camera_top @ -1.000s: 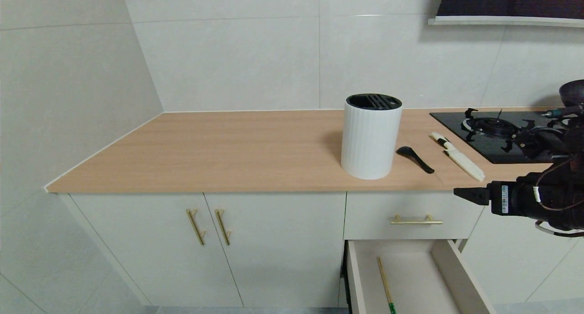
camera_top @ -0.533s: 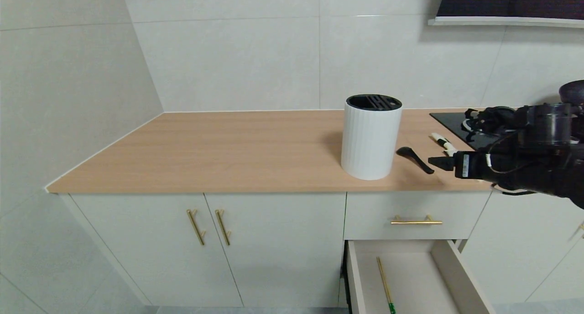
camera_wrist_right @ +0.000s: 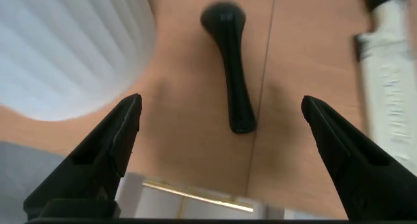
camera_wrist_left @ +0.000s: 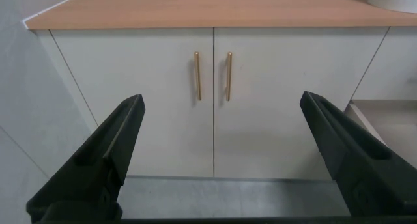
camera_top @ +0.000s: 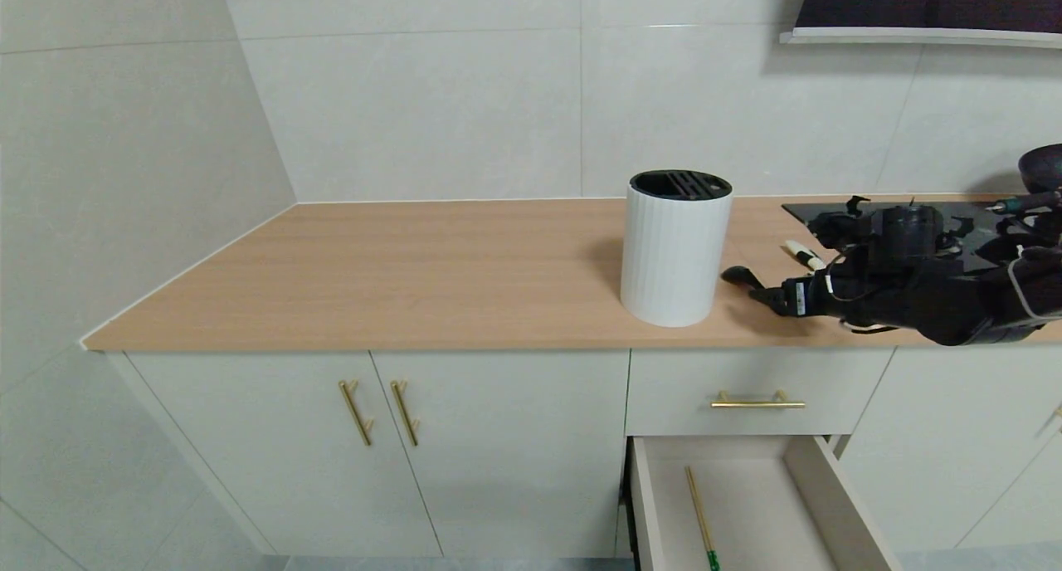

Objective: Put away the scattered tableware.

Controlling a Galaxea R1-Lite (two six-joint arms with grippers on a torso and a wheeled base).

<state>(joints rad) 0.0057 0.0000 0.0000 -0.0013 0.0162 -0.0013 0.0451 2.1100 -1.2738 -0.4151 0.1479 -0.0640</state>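
Your right gripper (camera_top: 765, 295) is the nearer one. It hangs low over the light wooden countertop (camera_top: 431, 272), and its fingers are spread wide with nothing between them. The small black plastic spoon (camera_wrist_right: 233, 74) lies flat on the counter directly ahead of it, inside the span of the two fingers. Its handle end is closest to the gripper and its bowl is farthest away. The spoon's long axis therefore runs along the gripper's reach, and the fingers would close across the thin handle, which I judge to be the right alignment for a pinch.

The tall white ribbed cylindrical holder (camera_top: 674, 260) stands just beside the spoon's bowl, outside one finger, so watch that finger as you go down. The white-bladed knife with a black-and-white handle (camera_wrist_right: 391, 61) lies beyond the other finger, near but apart from the spoon.

The right arm stretches nearly level across the counter edge, wrist tipped down. Your left gripper (camera_wrist_left: 220, 100) is well apart from the spoon, low and facing the cream cupboard doors (camera_wrist_left: 212, 100), and it too is wide open and holding nothing.
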